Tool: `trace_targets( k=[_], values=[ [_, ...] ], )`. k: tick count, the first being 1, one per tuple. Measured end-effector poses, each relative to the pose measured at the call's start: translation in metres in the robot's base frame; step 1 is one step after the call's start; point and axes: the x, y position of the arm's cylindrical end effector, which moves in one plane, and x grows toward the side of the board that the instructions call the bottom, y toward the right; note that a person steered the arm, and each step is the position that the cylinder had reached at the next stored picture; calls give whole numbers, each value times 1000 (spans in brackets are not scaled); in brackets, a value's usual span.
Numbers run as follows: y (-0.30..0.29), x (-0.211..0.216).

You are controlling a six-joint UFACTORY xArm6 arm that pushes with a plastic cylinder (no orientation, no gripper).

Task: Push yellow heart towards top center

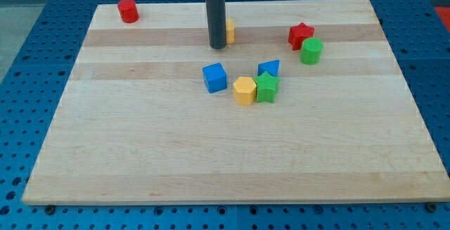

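Across most of the view lies the bench (140, 152), a pale wooden board with faint lengthwise bands, resting on a blue perforated surface (28, 117) that shows around its edges. No brand, label or writing can be read anywhere on the board, the blocks or the arm.

Next in size is the dark rod (216, 15), which comes down from the view's top near the centre. It is a plain pushing tool with no jaws, so it neither opens nor closes and holds nothing. My tip (217, 46) rests on the board in the upper middle.

Just behind the rod, at its right edge, a sliver of the yellow heart (230, 29) shows; most of it is hidden by the rod, so its shape cannot be made out well. It appears to touch the rod or sit right against it, close to the top centre of the board.

Among the other blocks, the blue cube (215, 77) stands below my tip, well apart from it. To its right, a yellow hexagonal block (244, 90) and a green star (267, 87) touch side by side, with a blue block (269, 67) just behind the star; its shape is triangular. Farther right, a red star (301, 34) sits beside a green cylinder (311, 50), nearly touching. A red cylinder (127, 10) stands alone at the top left corner.
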Motion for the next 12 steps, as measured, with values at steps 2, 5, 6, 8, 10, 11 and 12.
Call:
trace_targets(
  k=[2,5,6,8,10,11,12],
  values=[
    [24,-25],
    [47,-53],
    [47,-53],
    [66,-14],
    [137,-59],
    [148,-90],
    [145,-103]
  ],
)
